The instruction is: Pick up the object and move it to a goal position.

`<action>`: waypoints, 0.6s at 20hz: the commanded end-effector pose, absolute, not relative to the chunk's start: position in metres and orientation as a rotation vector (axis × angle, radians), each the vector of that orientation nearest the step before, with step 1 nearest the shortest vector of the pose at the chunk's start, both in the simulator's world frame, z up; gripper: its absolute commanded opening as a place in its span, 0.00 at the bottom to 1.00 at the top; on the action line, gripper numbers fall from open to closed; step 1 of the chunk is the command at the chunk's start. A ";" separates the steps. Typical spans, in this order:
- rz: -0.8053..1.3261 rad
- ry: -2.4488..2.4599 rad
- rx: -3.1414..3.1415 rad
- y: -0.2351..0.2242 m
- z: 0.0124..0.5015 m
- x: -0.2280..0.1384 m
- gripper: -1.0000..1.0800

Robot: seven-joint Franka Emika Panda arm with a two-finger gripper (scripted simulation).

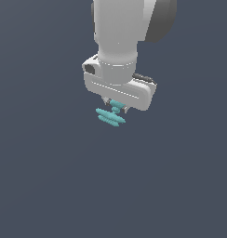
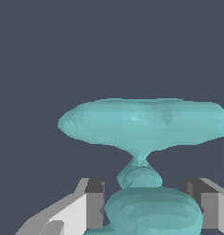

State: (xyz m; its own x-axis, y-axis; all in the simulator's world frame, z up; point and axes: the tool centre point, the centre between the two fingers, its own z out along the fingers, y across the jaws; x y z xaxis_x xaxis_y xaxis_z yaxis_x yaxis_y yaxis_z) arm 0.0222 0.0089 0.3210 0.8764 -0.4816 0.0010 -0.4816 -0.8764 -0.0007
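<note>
At the exterior view's centre the gripper [image 1: 116,108] clamps only the upper plate of the teal object [image 1: 111,117], whose thin stem could let it twist or slip out in transit.

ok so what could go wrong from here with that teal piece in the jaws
1. The spool seems held only by its near plate between the fingers; most of it hangs below the gripper, so a jerk could tilt it or shake it loose.
2. Its thin stem joins the plates; a bump on the far plate might twist the piece in the grip.
3. No goal marker shows in either view, so the drop spot can't be checked.
</note>
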 end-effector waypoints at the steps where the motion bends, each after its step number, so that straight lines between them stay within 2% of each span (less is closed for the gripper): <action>1: 0.000 0.781 -3.043 0.012 0.344 0.016 0.00; 12: 0.000 0.780 -3.043 0.021 0.397 0.007 0.00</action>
State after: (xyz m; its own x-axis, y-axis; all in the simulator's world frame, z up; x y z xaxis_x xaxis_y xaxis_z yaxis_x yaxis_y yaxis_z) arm 0.0075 0.0202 0.3933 0.8767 -0.4810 0.0014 -0.4810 -0.8767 -0.0005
